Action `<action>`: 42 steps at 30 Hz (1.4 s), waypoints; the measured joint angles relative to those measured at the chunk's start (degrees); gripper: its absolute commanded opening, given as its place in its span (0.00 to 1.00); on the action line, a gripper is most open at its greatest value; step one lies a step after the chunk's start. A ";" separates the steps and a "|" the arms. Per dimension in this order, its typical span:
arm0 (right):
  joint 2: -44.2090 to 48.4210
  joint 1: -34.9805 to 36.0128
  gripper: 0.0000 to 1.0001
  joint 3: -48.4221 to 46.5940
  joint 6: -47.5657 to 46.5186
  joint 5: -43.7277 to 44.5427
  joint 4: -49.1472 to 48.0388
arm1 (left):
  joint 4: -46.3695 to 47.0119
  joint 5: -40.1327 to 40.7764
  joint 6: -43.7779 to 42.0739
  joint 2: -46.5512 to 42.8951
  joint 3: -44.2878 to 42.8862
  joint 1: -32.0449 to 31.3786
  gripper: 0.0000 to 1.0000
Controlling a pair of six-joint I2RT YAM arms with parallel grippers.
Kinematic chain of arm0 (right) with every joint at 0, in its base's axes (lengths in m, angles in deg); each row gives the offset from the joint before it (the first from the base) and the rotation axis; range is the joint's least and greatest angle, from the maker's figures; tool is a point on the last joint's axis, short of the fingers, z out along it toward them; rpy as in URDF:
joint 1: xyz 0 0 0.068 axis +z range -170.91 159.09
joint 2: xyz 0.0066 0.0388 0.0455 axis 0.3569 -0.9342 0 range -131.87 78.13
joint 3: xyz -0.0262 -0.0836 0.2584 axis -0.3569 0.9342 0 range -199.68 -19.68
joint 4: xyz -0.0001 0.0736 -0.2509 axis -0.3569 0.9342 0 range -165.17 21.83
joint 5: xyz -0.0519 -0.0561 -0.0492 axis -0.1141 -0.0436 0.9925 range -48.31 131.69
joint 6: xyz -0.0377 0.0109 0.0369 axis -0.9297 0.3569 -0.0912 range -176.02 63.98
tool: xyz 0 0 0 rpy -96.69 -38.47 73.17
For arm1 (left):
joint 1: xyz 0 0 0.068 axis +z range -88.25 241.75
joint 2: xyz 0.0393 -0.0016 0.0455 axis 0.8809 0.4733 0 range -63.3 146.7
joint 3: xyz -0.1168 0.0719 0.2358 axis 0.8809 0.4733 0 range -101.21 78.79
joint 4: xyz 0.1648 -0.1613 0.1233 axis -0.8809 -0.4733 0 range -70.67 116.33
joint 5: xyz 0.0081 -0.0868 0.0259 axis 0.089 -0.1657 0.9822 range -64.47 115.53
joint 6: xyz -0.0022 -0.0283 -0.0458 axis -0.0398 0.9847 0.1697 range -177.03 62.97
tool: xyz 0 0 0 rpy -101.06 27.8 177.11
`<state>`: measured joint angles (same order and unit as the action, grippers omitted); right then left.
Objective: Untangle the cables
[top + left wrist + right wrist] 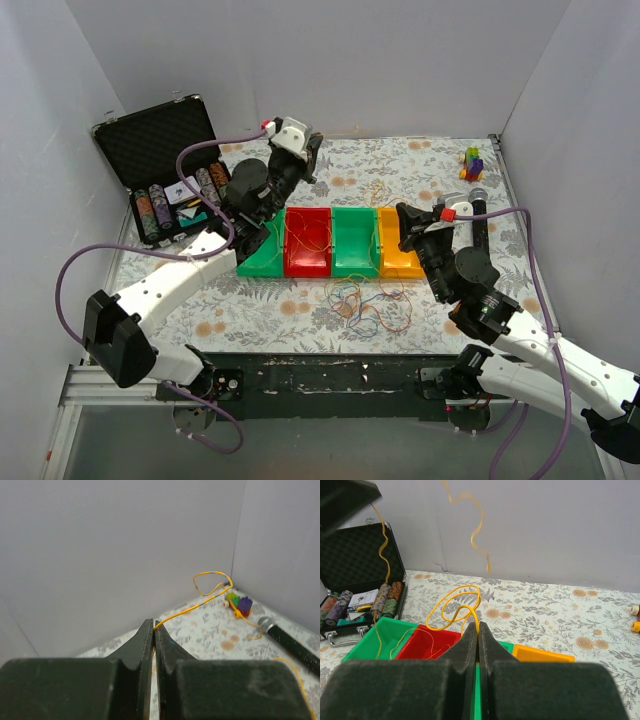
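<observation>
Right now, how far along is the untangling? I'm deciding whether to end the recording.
Early, it seems. Done: a few thin strands already lie in the red bin. In hand: the left fingers and right fingers are each shut on a yellow cable, lifted above the bins. Left: the clump of mixed-colour cables sits tangled on the table in front of the bins.

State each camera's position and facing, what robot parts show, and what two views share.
Top external: above and behind, looking down on the table; left arm and right arm show.
Left wrist: on the left arm, facing the far right corner; left gripper shut on a yellow cable.
Right wrist: on the right arm, facing the back wall; right gripper shut on a yellow loop.
Shared: toy blocks, top and left wrist.
</observation>
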<state>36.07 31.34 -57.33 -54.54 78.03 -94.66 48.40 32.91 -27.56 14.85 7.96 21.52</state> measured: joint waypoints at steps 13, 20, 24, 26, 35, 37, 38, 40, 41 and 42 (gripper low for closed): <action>0.70 0.00 0.01 0.07 0.00 0.57 0.04 | -2.78 0.57 3.52 1.60 -1.73 0.00 0.00; 1.14 0.00 0.01 0.07 -0.02 0.76 0.07 | -5.55 -1.18 0.26 -1.99 -3.23 0.00 0.00; 1.05 -0.02 0.01 0.07 0.02 0.74 0.04 | -5.53 -2.32 -0.70 -3.06 -5.27 0.00 0.00; 0.83 -0.02 0.01 0.07 0.07 0.74 0.04 | -5.44 -2.80 -0.70 -3.04 -6.91 -0.02 0.00; 0.57 -0.07 0.01 0.07 0.15 0.72 0.04 | -4.90 -4.20 0.17 -1.53 -10.23 -0.92 0.00; 0.59 -0.07 0.01 0.09 0.17 0.74 0.04 | -4.90 -4.20 0.59 -0.83 -10.25 -1.25 0.00; 0.63 -0.07 0.01 0.11 0.20 0.74 0.04 | -4.92 -4.20 0.83 -0.46 -10.25 -1.40 0.00; 0.96 -0.07 0.01 0.46 0.24 0.76 0.02 | -4.87 -3.91 1.27 0.26 -10.21 -1.60 0.00; 1.16 -0.07 0.01 0.74 0.24 0.76 0.00 | -4.76 -3.69 1.40 0.42 -9.99 -1.64 0.00; 1.31 -0.07 0.01 0.96 0.24 0.81 0.04 | -4.09 -3.41 1.44 0.42 -9.29 -1.66 0.00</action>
<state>37.38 31.28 -56.37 -54.30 78.84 -94.61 44.31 29.50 -26.12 15.27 -1.33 19.86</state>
